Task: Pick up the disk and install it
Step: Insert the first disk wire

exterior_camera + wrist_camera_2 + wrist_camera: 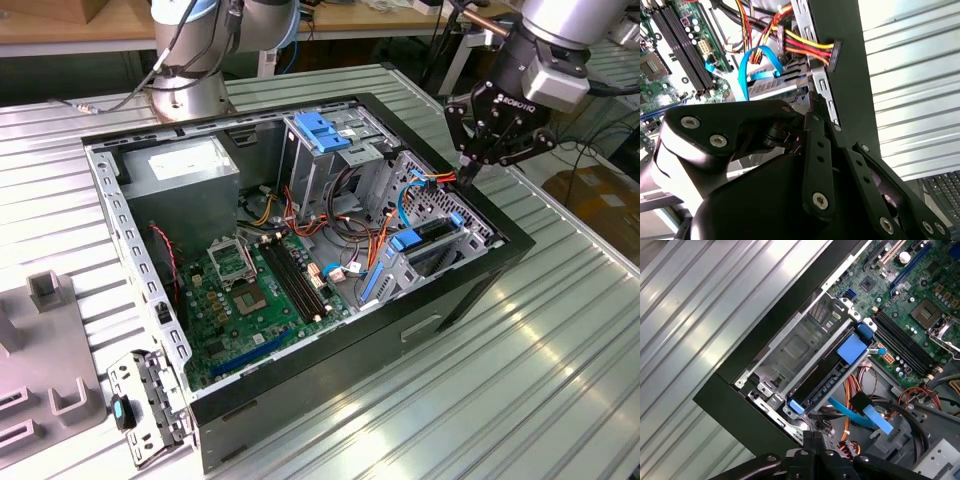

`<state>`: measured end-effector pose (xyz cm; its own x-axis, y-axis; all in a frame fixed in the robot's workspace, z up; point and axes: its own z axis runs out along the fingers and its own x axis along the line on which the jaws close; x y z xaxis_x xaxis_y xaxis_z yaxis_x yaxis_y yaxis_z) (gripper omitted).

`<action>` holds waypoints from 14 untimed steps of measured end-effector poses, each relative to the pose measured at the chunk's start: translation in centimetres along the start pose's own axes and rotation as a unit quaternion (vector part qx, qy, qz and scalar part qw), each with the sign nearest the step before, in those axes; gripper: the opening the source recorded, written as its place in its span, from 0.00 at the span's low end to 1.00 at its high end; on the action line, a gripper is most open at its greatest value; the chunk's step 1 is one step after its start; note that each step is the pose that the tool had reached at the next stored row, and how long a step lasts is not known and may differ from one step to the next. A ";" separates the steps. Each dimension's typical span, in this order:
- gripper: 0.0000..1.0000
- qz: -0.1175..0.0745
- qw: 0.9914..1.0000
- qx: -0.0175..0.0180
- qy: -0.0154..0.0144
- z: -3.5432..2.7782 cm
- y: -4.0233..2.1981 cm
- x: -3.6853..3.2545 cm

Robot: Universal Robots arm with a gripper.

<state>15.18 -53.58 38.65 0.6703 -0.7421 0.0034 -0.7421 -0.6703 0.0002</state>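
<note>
1. One black gripper [466, 175] poised over the open computer case's [300, 410] edge on the exterior view's right, fingers pressed together, gripping nothing.
2. Hovers at the case's black rim, off to the side of the grey drive bay [800, 347]; contact impossible to tell.
3. Disk [432, 238] lodged in the bay, blue pieces at its two ends, blue tab toward the green motherboard [250, 290].
4. Blue cable [757, 65] looping beside the disk's end in the second wrist view, among red and yellow wires [805, 47].
</note>
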 end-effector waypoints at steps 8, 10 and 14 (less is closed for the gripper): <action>0.12 -0.008 1.000 0.010 0.010 0.27 -1.36 -0.99; 0.12 -0.021 0.999 0.017 0.020 0.48 -1.57 -1.22; 0.19 -0.050 0.998 0.024 0.026 0.80 -1.57 -1.23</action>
<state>15.52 -51.62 37.85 0.7386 -0.6716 0.0575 -0.6702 -0.7409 -0.0438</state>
